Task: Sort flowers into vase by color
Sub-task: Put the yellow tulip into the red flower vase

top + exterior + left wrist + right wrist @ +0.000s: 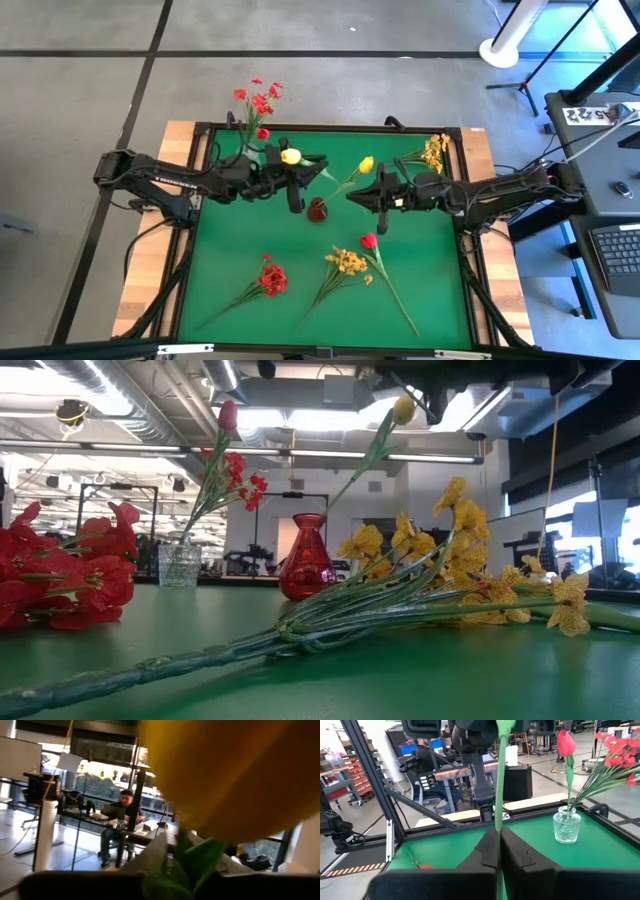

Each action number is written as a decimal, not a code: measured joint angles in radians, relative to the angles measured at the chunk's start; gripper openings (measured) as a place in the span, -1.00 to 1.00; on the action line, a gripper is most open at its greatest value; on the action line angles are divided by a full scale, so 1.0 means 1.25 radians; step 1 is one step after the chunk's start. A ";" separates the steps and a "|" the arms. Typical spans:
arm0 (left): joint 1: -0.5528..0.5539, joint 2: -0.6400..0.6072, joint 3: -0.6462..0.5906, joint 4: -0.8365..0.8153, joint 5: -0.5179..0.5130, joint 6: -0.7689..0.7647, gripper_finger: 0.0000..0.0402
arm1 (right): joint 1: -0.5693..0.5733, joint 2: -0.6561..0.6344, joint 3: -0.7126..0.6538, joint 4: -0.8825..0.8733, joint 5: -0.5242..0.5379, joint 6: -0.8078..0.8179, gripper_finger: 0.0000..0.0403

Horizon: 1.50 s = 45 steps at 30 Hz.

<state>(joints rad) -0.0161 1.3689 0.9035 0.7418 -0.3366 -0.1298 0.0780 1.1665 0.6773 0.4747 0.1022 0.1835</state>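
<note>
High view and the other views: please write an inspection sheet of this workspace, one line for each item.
Surface: green mat in a dark frame.
Job's things: glass vase holds red flowers; red vase stands mid-mat, a yellow tulip over it; red spray, yellow spray and red tulip lie on the mat; another yellow spray lies at a corner.
Clutter: nothing seen.
Tools: right tool shut on a green stem; left tool beside a second yellow tulip.
Cables: cables by the right arm.
Surroundings: keyboard on a side desk; seated person far off.
</note>
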 joint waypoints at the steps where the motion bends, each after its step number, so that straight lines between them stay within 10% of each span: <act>1: 0.000 0.000 0.000 -0.007 -0.006 0.000 -0.80 | 0.000 -0.003 0.000 -0.001 0.000 -0.004 -0.96; 21: -0.061 -0.226 -0.001 -0.327 -0.110 0.091 -1.00 | 0.000 -0.293 0.001 -0.277 0.072 -0.098 -0.04; 45: 0.010 -0.172 -0.001 -0.521 -0.028 0.026 -1.00 | 0.000 -0.401 0.000 -0.444 0.225 -0.103 -0.06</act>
<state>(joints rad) -0.0040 1.1545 0.9028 0.0908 -0.3714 -0.0969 0.0780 0.6655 0.6777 -0.0798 0.3828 0.0547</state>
